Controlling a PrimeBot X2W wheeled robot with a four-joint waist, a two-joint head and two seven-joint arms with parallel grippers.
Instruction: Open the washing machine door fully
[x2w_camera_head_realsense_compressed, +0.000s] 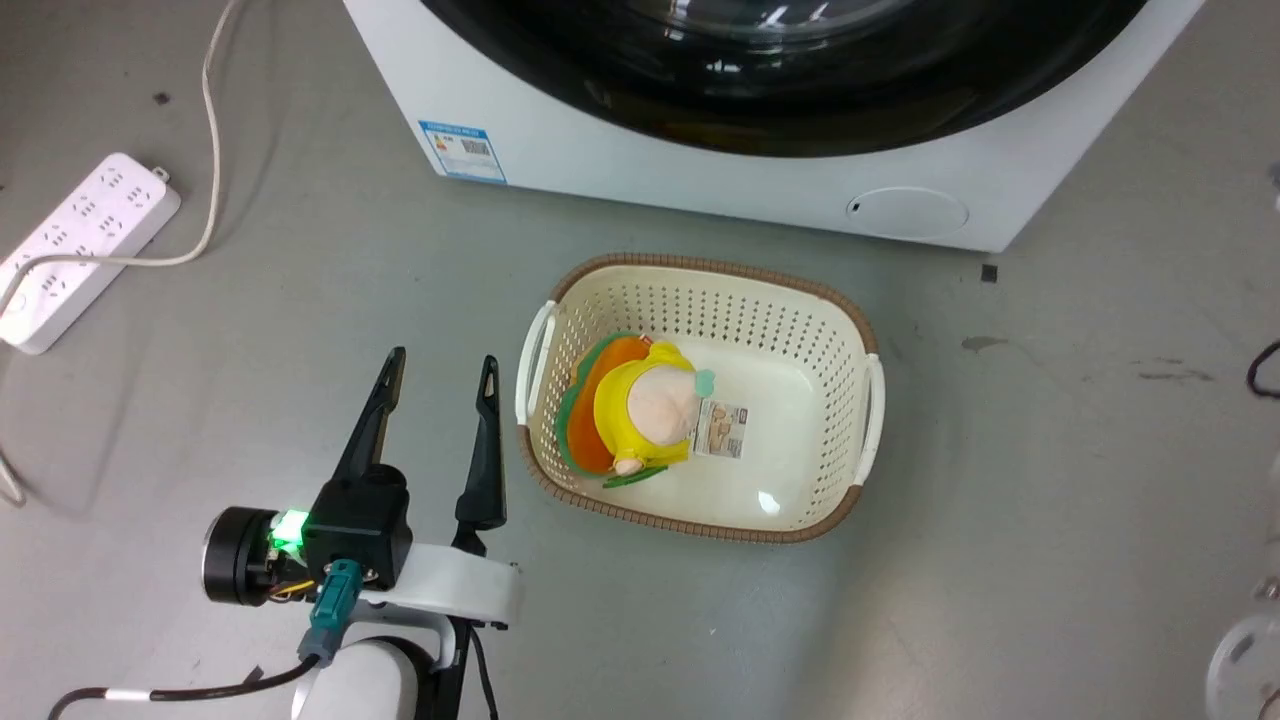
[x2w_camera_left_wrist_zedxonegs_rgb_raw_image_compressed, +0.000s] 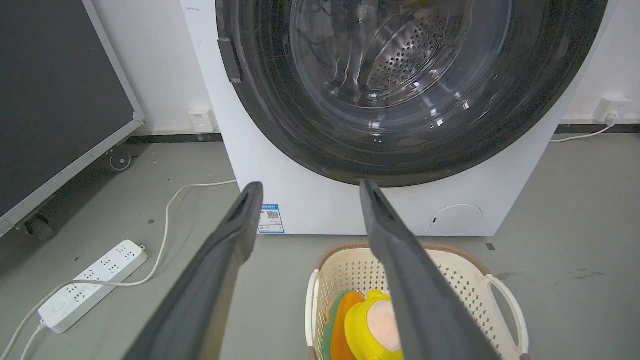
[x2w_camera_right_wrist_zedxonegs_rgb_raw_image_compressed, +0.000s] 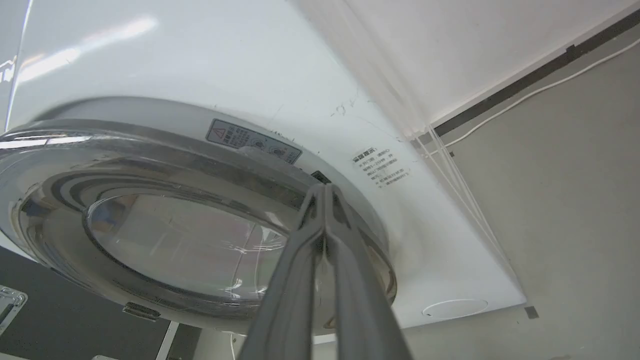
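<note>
The white washing machine (x2w_camera_head_realsense_compressed: 640, 160) stands at the top of the head view, with its blue label (x2w_camera_head_realsense_compressed: 462, 150) and small round flap (x2w_camera_head_realsense_compressed: 905, 212). Its glossy black washing machine door (x2w_camera_left_wrist_zedxonegs_rgb_raw_image_compressed: 280, 125) stands ajar in the left wrist view, a hinge on its left rim. My left gripper (x2w_camera_head_realsense_compressed: 443, 358) is open and empty, low over the floor and pointing at the machine's lower front (x2w_camera_left_wrist_zedxonegs_rgb_raw_image_compressed: 320, 210). My right gripper (x2w_camera_right_wrist_zedxonegs_rgb_raw_image_compressed: 324, 187) is shut, with nothing between its fingers. Its tips are at the door (x2w_camera_right_wrist_zedxonegs_rgb_raw_image_compressed: 175, 240) rim; contact is unclear.
A cream perforated basket (x2w_camera_head_realsense_compressed: 700, 280) holding a yellow and orange plush toy (x2w_camera_head_realsense_compressed: 650, 410) sits on the floor just in front of the machine, right of my left gripper. A white power strip (x2w_camera_head_realsense_compressed: 80, 245) and its cable lie at far left. A dark panel on casters (x2w_camera_left_wrist_zedxonegs_rgb_raw_image_compressed: 50, 100) stands left of the machine.
</note>
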